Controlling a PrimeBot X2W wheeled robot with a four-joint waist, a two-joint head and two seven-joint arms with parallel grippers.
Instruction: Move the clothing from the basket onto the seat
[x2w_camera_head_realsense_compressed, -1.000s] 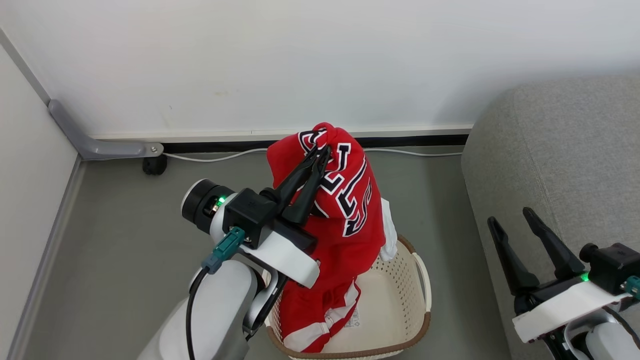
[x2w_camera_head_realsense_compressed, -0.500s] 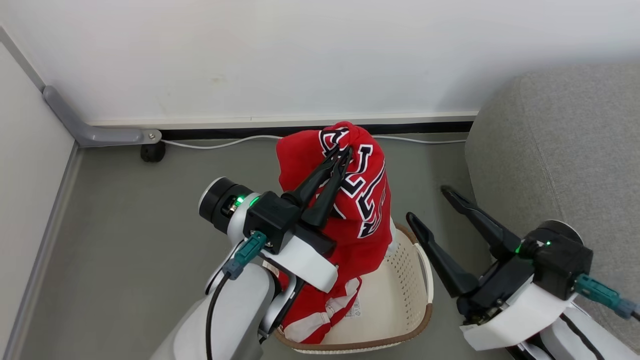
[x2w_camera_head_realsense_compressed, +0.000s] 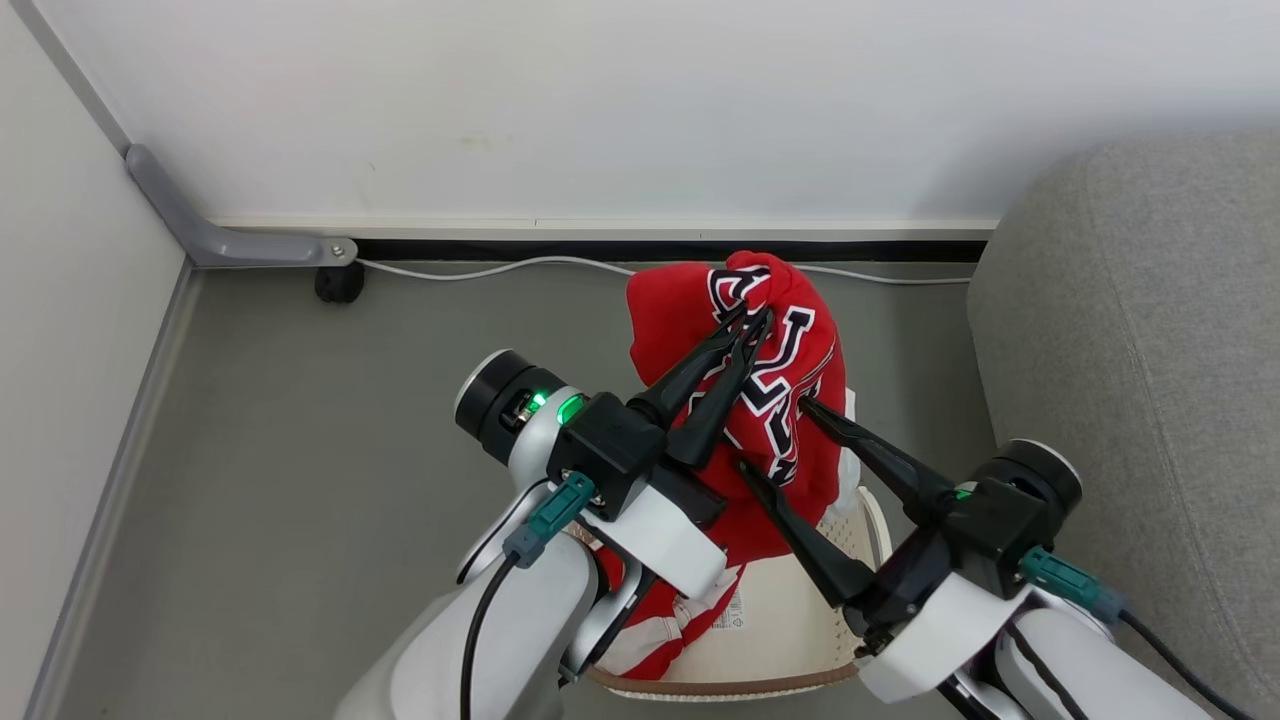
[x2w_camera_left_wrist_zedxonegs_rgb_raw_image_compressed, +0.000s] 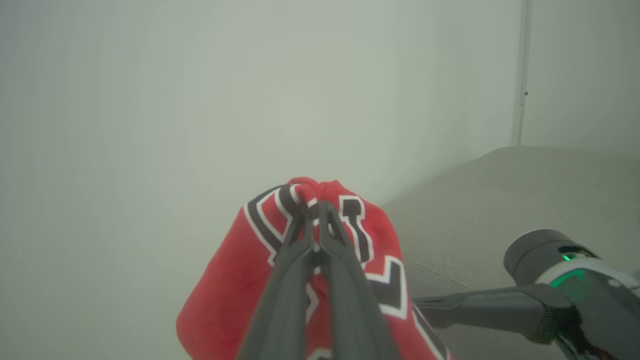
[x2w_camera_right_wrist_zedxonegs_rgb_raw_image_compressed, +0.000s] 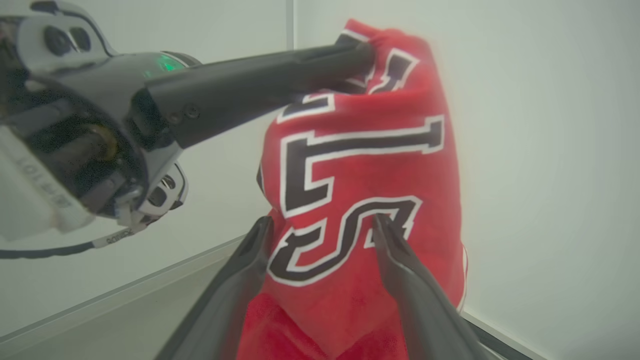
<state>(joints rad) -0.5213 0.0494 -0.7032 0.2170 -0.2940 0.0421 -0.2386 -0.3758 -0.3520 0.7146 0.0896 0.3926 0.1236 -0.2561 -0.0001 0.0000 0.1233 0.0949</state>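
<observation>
Sofa-like seat of light grey woven fabric stands at your right. Beside it, the oval cream perforated plastic basket holds the striped lower end of the red clothing. Its lettered jersey hangs above, clenched at the top in your left tool; your right tool gapes around the cloth.

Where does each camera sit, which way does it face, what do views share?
Head view: on head, facing down at basket, seat; left gripper, right gripper show.
Left wrist view: on left wrist, along shut fingers pinching jersey, toward wall.
Right wrist view: on right wrist, along open fingers flanking jersey.
All share jersey, both grippers.
</observation>
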